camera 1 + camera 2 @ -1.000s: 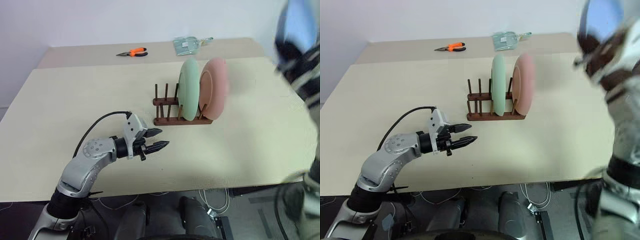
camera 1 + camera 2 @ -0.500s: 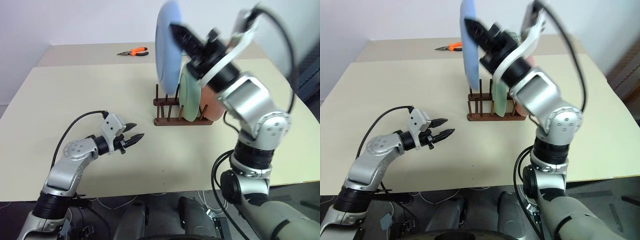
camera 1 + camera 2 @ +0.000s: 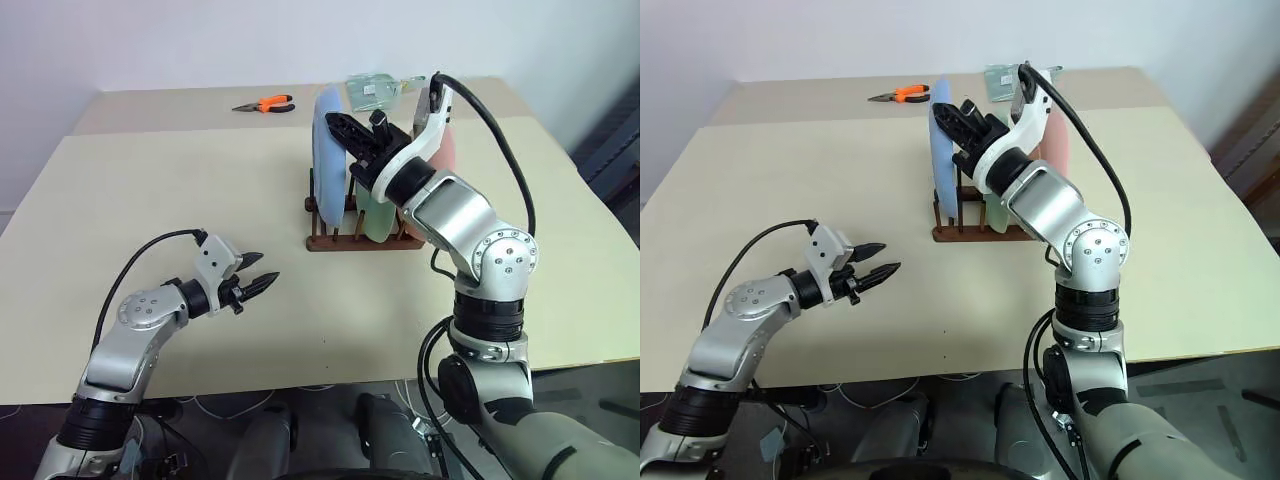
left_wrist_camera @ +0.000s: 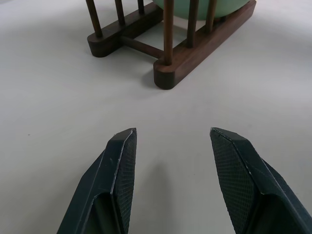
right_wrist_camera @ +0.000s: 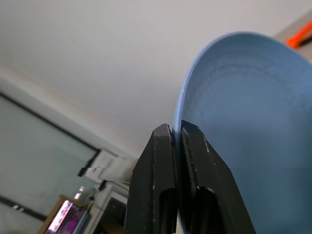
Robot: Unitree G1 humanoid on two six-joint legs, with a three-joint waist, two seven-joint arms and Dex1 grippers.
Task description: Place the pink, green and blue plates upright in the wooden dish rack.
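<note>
The wooden dish rack [image 3: 345,238] stands mid-table. The green plate [image 3: 378,215] and the pink plate [image 3: 447,150] stand upright in its right half, partly hidden by my right arm. My right gripper [image 3: 340,122] is shut on the upper rim of the blue plate [image 3: 325,155]. It holds that plate upright over the rack's left-end pegs, with the lower rim down among them. The right wrist view shows the fingers [image 5: 163,146] pinching the blue plate [image 5: 243,122]. My left gripper [image 3: 258,278] hovers open and empty over the table, left of and nearer than the rack [image 4: 195,46].
Orange-handled pliers [image 3: 265,103] and a clear plastic packet [image 3: 375,90] lie on the far table behind the rack. Bare tabletop [image 3: 150,190] stretches to the left of the rack. The table's front edge runs just behind my left arm.
My right arm swung in from the right with the blue plate, rolled it upright and lowered it onto the rack's left end. My left gripper drew back leftward, away from the rack, still open.
</note>
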